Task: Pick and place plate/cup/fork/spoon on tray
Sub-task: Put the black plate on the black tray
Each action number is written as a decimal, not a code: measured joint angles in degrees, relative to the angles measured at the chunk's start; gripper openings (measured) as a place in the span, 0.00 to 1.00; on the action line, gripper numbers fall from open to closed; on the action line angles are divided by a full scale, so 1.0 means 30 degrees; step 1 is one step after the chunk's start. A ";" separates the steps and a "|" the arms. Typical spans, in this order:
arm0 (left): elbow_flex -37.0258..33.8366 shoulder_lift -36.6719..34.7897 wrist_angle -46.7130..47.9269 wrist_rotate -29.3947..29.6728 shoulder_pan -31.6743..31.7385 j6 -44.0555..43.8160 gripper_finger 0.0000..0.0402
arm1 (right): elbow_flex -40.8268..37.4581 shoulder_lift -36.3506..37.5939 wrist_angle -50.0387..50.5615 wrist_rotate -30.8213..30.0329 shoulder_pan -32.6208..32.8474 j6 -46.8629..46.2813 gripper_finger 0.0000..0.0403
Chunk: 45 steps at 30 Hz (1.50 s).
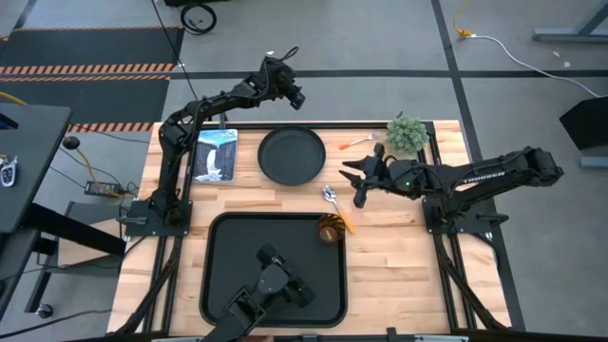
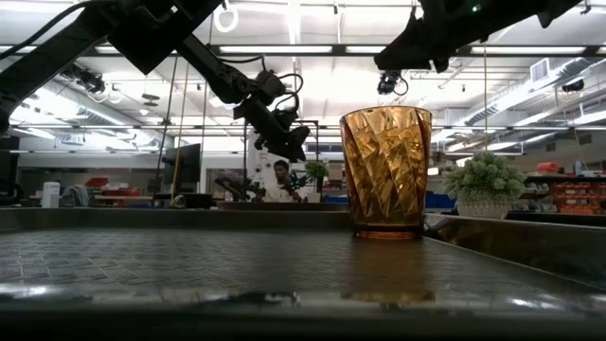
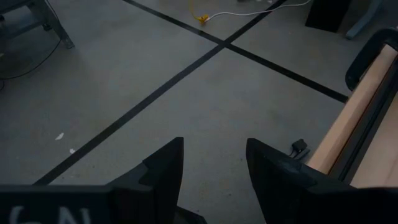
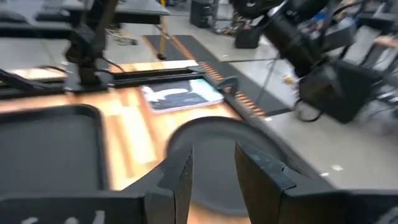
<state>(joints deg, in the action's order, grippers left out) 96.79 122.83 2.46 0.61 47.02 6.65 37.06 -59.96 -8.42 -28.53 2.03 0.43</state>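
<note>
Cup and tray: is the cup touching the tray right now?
Touching. The low view shows the cup standing upright with its base on the tray floor, no gap beneath.

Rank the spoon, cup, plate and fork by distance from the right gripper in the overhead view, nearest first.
From the right gripper:
1. Spoon, just beside it, toward the tray.
2. Fork and cup: too close to call. The fork lies toward the table's far edge by the plant; the cup stands at the tray's corner.
3. Plate, farthest, toward the left arm's side.
</note>
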 joint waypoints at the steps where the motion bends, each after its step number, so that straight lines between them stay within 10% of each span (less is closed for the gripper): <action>1: 0.0000 0.0000 0.0006 -0.0003 0.0003 -0.0004 0.46 | 0.0000 0.0000 -0.0036 -0.0121 -0.0051 0.0342 0.31; 29: 0.0007 0.0000 0.0765 -0.0248 -0.0550 -0.4575 0.46 | 0.0000 -0.0007 -0.0949 0.1034 -0.0060 0.2548 0.31; 36: 0.0009 -0.1477 0.1141 -0.2803 -0.0403 -0.3652 0.46 | 0.0000 -0.0007 -0.0185 0.0882 -0.0060 0.2864 0.31; 45: 0.0022 -0.3621 0.6911 -0.3105 -0.0179 -0.2242 0.44 | 0.0000 -0.0007 0.0248 0.0830 -0.0096 0.2973 0.31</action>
<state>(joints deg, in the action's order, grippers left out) 96.86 111.96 23.19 -8.70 46.48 -0.08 37.06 -59.99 -7.68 -26.04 1.74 9.35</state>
